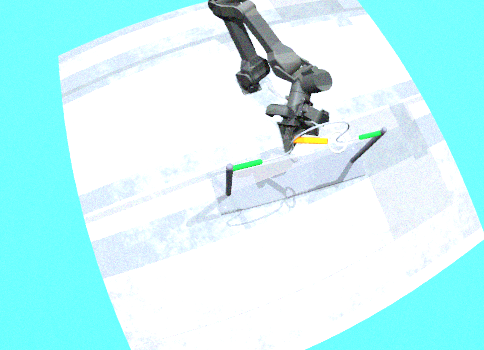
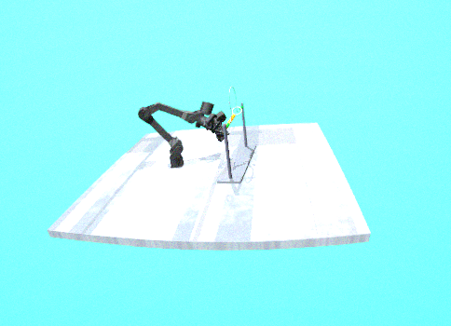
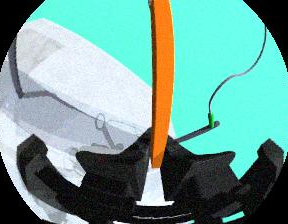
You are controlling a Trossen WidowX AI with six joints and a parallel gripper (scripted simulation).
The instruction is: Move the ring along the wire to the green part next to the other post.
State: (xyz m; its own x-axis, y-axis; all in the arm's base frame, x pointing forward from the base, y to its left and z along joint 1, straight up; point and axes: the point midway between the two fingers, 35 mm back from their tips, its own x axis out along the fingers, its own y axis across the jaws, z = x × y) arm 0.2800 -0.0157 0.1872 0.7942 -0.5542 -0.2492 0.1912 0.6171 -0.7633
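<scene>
The gripper [image 1: 291, 143] [image 2: 225, 129] [image 3: 156, 161] is shut on the near end of the orange handle [image 1: 312, 141] [image 2: 232, 119] [image 3: 163, 75]. The pale ring [image 1: 337, 151] [image 2: 237, 114] is at the handle's far end, close to the wire's curve near the right post; whether the wire passes through it is too small to tell. The ring is outside the wrist view. The thin grey wire [image 1: 320, 124] [image 3: 237, 75] curves between the left green part [image 1: 247, 165] and the right green part [image 1: 370, 135]. In the top view it runs close by the fingers; contact cannot be told.
A dark left post [image 1: 229, 182] [image 2: 227, 155] and right post [image 1: 365, 148] [image 2: 244, 127] stand on a thin grey base. In the wrist view, a green part [image 3: 211, 120] and its post show right of the handle. Shadows of the ring and wire lie below.
</scene>
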